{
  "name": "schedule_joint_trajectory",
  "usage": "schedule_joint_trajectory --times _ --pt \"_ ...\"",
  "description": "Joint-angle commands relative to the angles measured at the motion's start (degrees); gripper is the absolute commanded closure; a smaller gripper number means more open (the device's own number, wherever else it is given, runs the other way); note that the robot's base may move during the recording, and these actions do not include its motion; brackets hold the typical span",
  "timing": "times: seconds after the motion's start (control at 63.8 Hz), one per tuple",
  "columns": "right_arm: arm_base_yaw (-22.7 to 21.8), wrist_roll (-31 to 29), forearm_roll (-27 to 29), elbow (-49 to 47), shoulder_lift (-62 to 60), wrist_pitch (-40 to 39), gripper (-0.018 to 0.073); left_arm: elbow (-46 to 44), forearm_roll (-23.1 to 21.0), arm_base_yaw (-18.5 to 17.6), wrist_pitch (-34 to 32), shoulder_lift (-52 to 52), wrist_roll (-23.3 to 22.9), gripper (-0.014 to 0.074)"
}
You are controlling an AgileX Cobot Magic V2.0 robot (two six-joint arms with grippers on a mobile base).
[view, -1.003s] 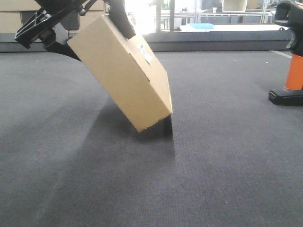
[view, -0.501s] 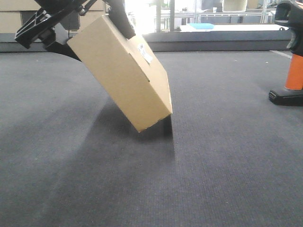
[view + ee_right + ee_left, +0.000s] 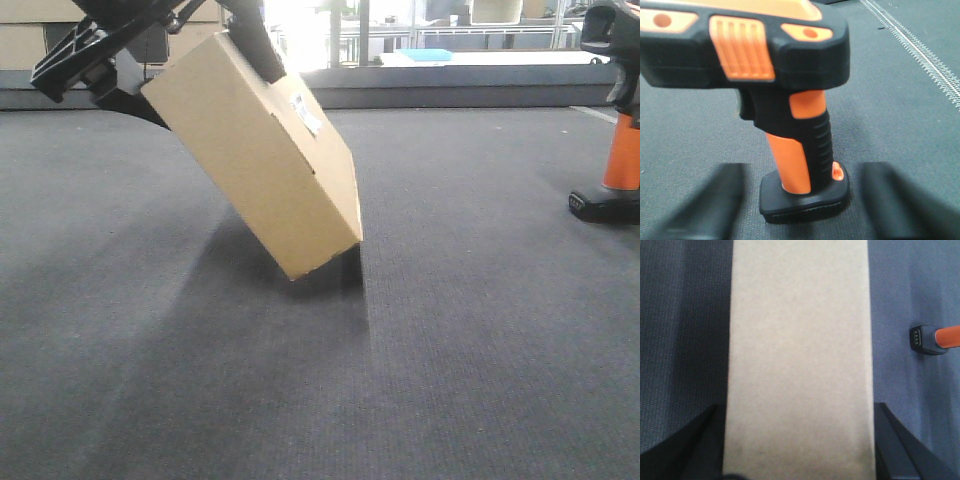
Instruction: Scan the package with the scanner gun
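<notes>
Found the package (image 3: pixel 258 150) tipped steeply, upper end raised, lowest corner down at the counter (image 3: pixel 450 330) and seemingly resting there. Saw it pinched across its width by the left gripper (image 3: pixel 799 442), jaws closed against both long sides of the cardboard. Noted a small white label (image 3: pixel 307 112) on the package's upper face, turned toward its right.

Judged the tilt to be deliberate. Lying flat would have pointed that label straight up. Propping the package on its corner swung the label sideways and let the counter take part of the weight.

Spotted the scanner gun (image 3: pixel 790 125) well apart from the package, off to its right, standing upright on a black foot with the orange grip rising to the head. Placed the right gripper (image 3: pixel 802 200) up around that grip, jaws spread wide on either side and gripping nothing. Could not settle, through the blur, whether either side touched the grip.

Reckoned the scan itself not yet begun. Expected the next move to call for closing on the orange grip, lifting, and aiming the head back toward the label. Counted a slip of the tilted package as the main risk.
</notes>
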Motion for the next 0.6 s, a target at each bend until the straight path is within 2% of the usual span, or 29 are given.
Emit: schedule_joint_trajectory --times 0.0,0.266,0.58 --pt "-0.41 1.22 -0.45 -0.41 0.18 -1.67 -0.0008 -0.11 -0.13 -0.39 -0.7 -0.36 0.1 0.0707" --pt "-0.41 2.56 -0.71 -0.41 3.83 -6.57 -0.0002 -0.11 -0.13 -0.39 -0.7 -0.36 0.1 0.0707" --pt "-0.41 5.62 -2.49 -0.52 11.7 -21.54 -0.0002 -0.11 -0.13 -0.39 -0.7 -0.36 0.1 0.0707"
